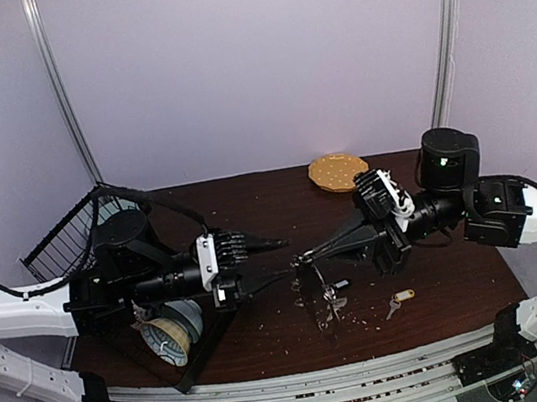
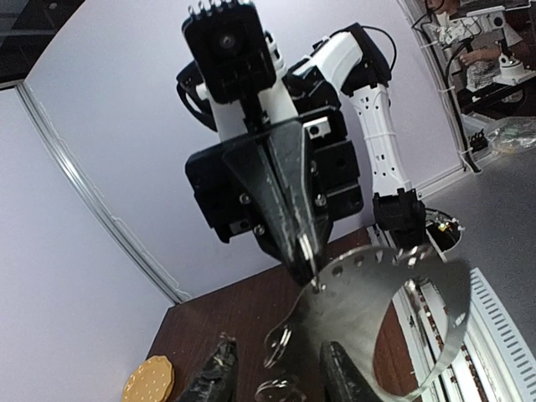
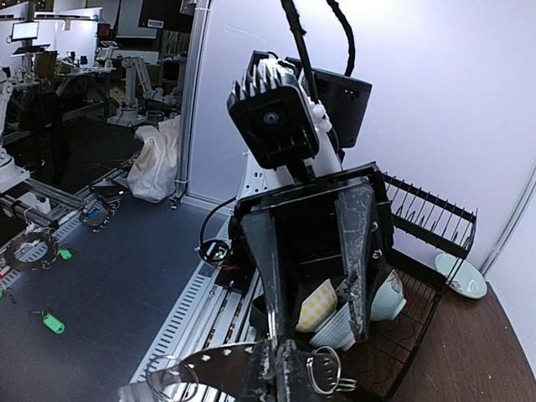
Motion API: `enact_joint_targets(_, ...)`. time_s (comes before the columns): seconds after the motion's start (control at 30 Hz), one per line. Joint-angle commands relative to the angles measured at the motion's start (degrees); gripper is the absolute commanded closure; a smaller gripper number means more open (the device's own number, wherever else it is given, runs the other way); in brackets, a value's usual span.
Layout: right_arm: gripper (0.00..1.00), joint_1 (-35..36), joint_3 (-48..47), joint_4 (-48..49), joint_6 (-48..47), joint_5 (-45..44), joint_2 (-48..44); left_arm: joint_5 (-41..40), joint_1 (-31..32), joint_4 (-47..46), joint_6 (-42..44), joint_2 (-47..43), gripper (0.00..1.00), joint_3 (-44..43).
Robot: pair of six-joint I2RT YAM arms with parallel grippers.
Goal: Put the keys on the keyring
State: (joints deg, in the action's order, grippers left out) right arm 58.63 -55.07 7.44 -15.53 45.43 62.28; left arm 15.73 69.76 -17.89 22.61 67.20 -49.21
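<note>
From the top view, my right tool (image 1: 304, 257) and left tool (image 1: 293, 255) meet nose to nose above the table (image 1: 249, 204). The keyring (image 1: 317, 295) hangs below them as a thin, dim loop. The black-and-white-tagged key (image 1: 336, 297) lies on the table just beside it, and the yellow-tagged key (image 1: 398, 301) lies further right.

In the left wrist view, the right tool (image 2: 308, 251) has its jaws pinched together on the edge of the keyring (image 2: 377, 293), a thin perforated metal band that curls away. My own left tool (image 2: 280, 377) stands partly spread. I see nothing clamped between its fingers (image 2: 216, 377), though the band passes close by one.

In the right wrist view, the left tool (image 3: 318, 331) shows the same spread, and the right tool (image 3: 280, 377) grips the keyring (image 3: 209, 368) at its tips.

I judge the band to be light, springy and slick, so I'd hold it on the flat near its end. The keys are tiny and lie flat, so their tags look like the easier hold.
</note>
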Motion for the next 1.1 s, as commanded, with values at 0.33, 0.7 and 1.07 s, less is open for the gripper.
enact_joint_targets(0.33,1.00,-0.3,3.6,13.7,5.9,-3.5,-1.4,4.2,0.3,-14.7,-6.4,4.5,0.81,-1.1)
enact_joint_targets(0.7,1.00,-0.2,3.8,13.5,5.5,-5.1,-1.1,4.9,0.3,-19.0,-8.8,4.6,0.88,-0.3)
enact_joint_targets(1.07,1.00,-0.2,3.6,12.1,5.3,-5.4,-1.0,0.5,0.3,-18.1,-9.2,4.4,1.00,-0.3)
